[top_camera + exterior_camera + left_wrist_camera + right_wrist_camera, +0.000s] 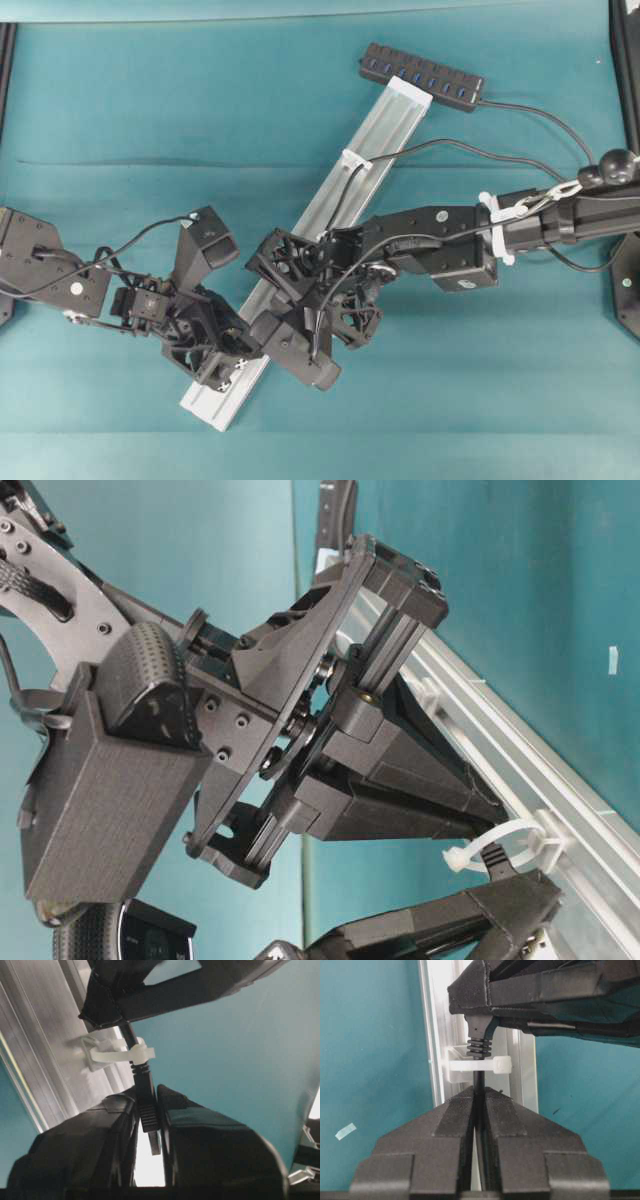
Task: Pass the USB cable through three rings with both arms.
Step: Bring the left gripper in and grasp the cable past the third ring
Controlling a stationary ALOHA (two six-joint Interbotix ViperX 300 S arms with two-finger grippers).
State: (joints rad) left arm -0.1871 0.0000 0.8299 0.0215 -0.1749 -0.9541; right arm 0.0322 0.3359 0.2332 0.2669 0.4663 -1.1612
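A: Cable position? USB cable (479,1091) threads a ring (479,1065) between both tools.
B: Handover: right tool (479,1095) clamps the cord behind; left tool (150,1110) pinches the plug ahead to pull.

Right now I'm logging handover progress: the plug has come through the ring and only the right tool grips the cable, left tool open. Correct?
Not quite: the left tool is shut on the USB cable's plug below the ring, per the left wrist view. The right tool grips it too.
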